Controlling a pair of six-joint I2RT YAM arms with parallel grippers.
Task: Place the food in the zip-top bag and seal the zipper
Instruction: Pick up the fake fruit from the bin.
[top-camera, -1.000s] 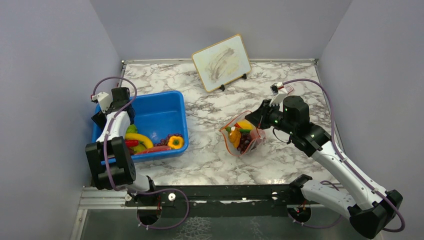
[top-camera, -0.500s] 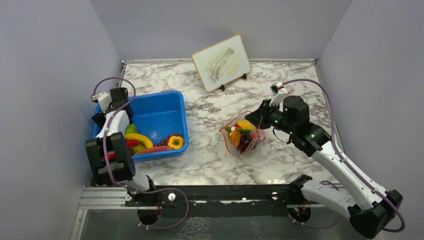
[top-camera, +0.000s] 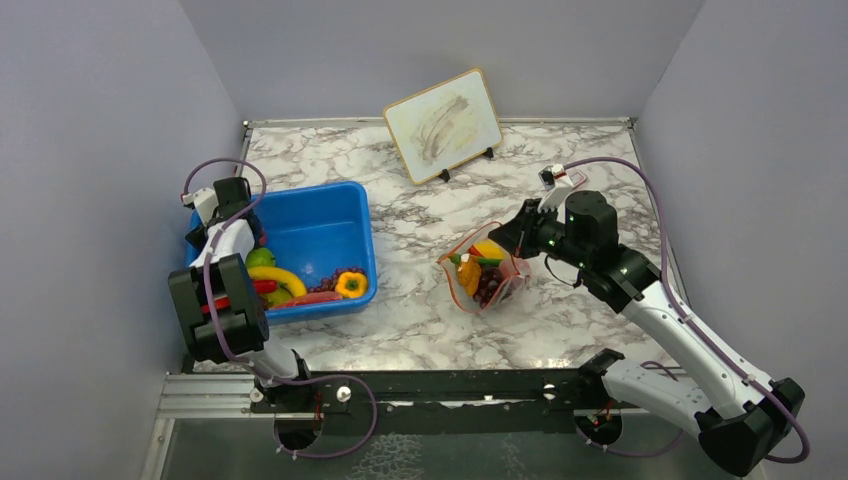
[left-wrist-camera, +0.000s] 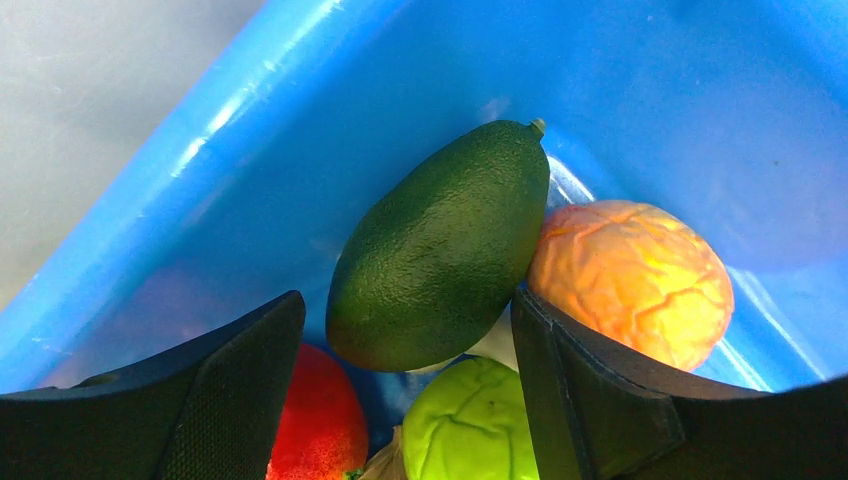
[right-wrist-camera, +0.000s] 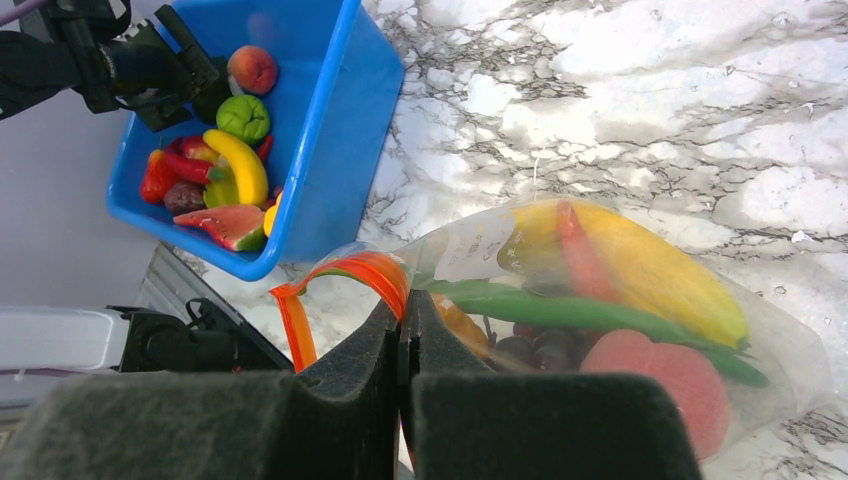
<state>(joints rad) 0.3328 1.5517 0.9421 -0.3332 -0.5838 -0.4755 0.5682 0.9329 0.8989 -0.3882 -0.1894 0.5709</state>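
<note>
Bag: on the marble table, right of the blue bin, with yellow, green and red food inside.
My right gripper: clamped flat on the bag's mouth, at the orange zipper.
My left gripper: spread wide inside the bin, straddling a green avocado, nothing held.

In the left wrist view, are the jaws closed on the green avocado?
No, the left gripper has its jaws apart, with the avocado between them, not clamped.
</note>
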